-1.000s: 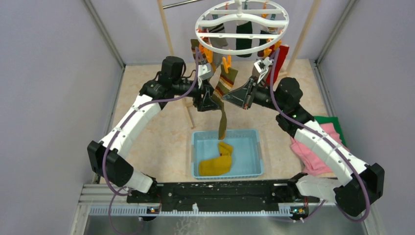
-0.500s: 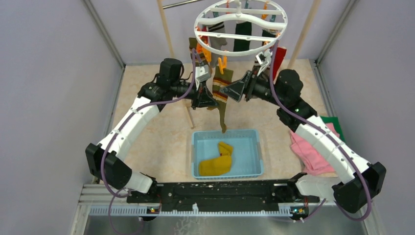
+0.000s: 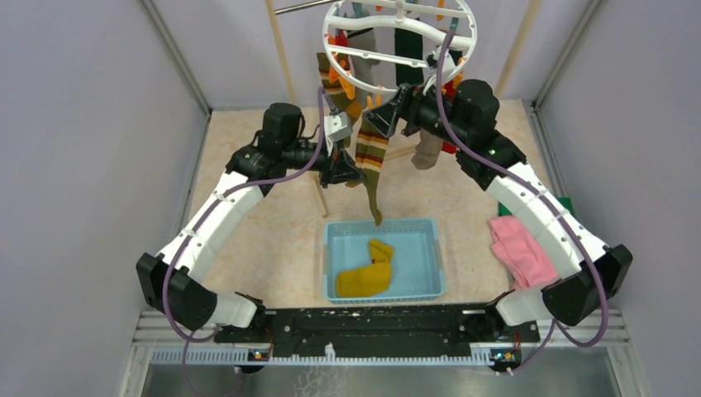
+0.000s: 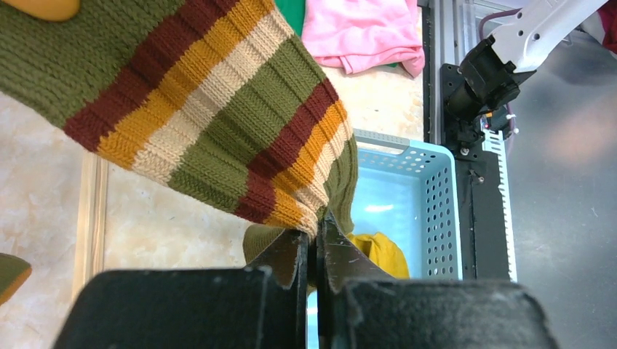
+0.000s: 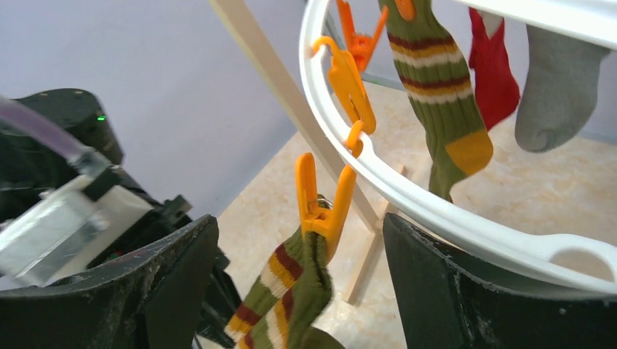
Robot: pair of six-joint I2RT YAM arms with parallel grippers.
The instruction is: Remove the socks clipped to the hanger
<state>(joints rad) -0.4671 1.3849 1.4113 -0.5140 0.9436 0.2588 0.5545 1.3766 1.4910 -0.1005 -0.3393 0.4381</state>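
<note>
- Where the arm bases were bolted at the near edge, a blue perforated basket (image 3: 329,265) was seen just beyond them on the table, and a mustard yellow sock (image 3: 368,277) lay folded inside it.
- To the right of the basket, a pink cloth (image 3: 521,252) was spread flat beside the right arm.
- Above the far rim of the basket, the left gripper (image 4: 314,247) was pressed shut, and the lower edge of the olive striped sock (image 4: 218,123) was pinched between its fingertips.
- That sock was drawn taut and slanted from the pinch up to its clip, with its toe hanging down over the basket.
- Further back and higher, the right gripper (image 5: 298,225) was held with its fingers spread wide apart. The top of the striped sock and the orange clip (image 5: 320,196) holding it sat in the gap between them.
- Whether either finger touched the clip could not be told.
- The clip was hooked to the near rim of the white ring hanger (image 5: 407,196), so the sock remained fastened there.
- Beyond the rim, a second striped sock (image 5: 436,94), a red sock (image 5: 495,73) and a grey sock (image 5: 556,87) were hung from the hanger.
- Behind the ring, a wooden rack post (image 5: 291,94) was slanted across the view.
</note>
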